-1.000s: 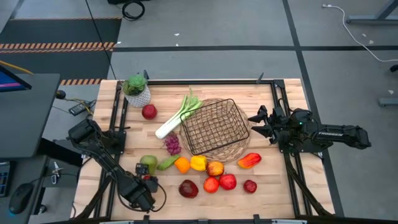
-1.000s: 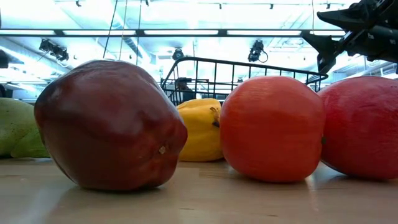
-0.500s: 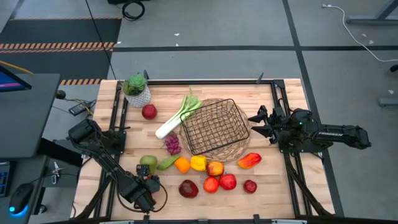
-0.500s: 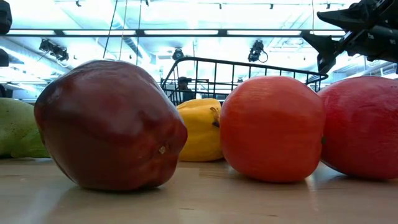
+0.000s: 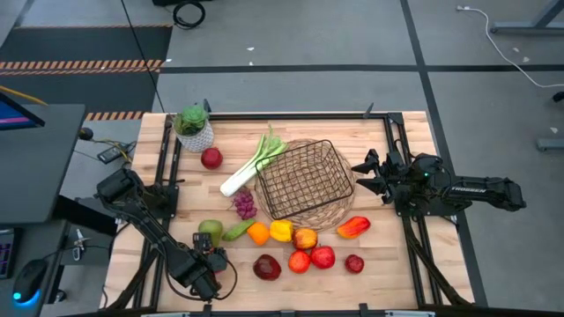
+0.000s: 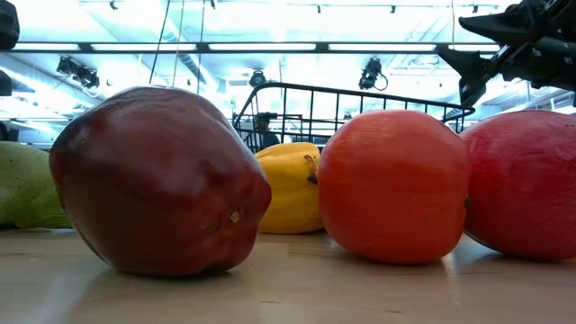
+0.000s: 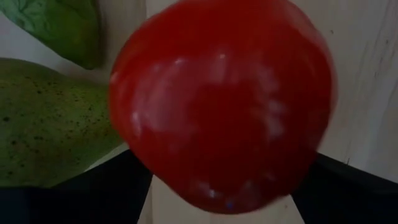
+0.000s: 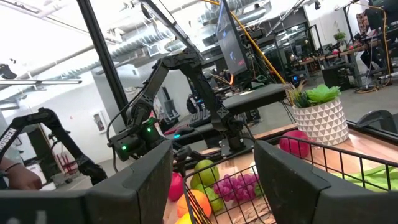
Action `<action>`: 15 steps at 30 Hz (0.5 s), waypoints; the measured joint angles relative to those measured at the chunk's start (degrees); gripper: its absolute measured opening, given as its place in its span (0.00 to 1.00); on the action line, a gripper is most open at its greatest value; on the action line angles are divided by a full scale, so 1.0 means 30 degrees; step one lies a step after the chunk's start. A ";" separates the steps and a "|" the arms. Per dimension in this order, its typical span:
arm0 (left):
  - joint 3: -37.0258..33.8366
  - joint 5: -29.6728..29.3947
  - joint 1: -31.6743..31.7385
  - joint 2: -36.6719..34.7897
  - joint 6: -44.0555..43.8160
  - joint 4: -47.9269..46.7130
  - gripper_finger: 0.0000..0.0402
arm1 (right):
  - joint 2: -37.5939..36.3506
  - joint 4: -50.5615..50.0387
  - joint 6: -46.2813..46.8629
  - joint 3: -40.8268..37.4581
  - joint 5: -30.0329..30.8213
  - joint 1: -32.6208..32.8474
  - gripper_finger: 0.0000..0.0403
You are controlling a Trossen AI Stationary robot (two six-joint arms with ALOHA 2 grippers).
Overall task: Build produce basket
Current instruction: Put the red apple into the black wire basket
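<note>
The dark wire basket point(image 5: 304, 180) stands on its wicker base at the table's middle. Around it on the wood lie a leek point(image 5: 251, 163), a red apple point(image 5: 211, 158), purple grapes point(image 5: 244, 204), a green pear point(image 5: 210, 232), an orange point(image 5: 257, 233), a yellow pepper point(image 5: 280, 231) and a red pepper point(image 5: 352, 227). A row of red fruits point(image 5: 300, 261) lies near the front. My left gripper point(image 5: 214, 255) is at the front left, just near of the pear, shut on a small red fruit point(image 7: 221, 106). My right gripper point(image 5: 366, 172) hangs open and empty over the basket's right rim. My left gripper has the red fruit between its two fingers point(image 7: 124, 180), one on each side of the fruit's round body point(image 7: 155, 174). The fruit fills the gap and hides the fingertips. I cannot tell whether it rests on the table or is lifted clear.
A leafy plant in a white pot point(image 5: 194, 128) stands at the far left corner. Black frame rails point(image 5: 167, 158) run along the table's left and right sides. In the low view a dark red apple point(image 6: 157, 180) and two red fruits point(image 6: 393, 184) stand close to the near edge.
</note>
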 joint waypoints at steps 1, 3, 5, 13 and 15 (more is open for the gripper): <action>0.0000 0.0000 0.0000 0.0000 -0.0027 0.0004 0.83 | 0.0003 0.0005 0.0000 0.0001 -0.0006 0.0002 0.57; 0.0000 -0.0076 0.0000 0.0000 -0.0202 0.0001 0.83 | 0.0004 0.0001 0.0000 0.0002 -0.0002 -0.0001 0.57; 0.0000 -0.0263 0.0000 0.0000 -0.0393 0.0003 0.83 | -0.0001 -0.0003 0.0000 -0.0001 -0.0001 0.0000 0.57; 0.0008 -0.0655 0.0076 0.0000 -0.1349 -0.0020 0.88 | -0.0001 0.0000 0.0000 0.0004 -0.0003 -0.0002 0.57; 0.0050 -0.0635 0.0245 0.0000 -0.1315 -0.0251 0.89 | 0.0000 -0.0002 0.0000 -0.0002 -0.0005 -0.0001 0.57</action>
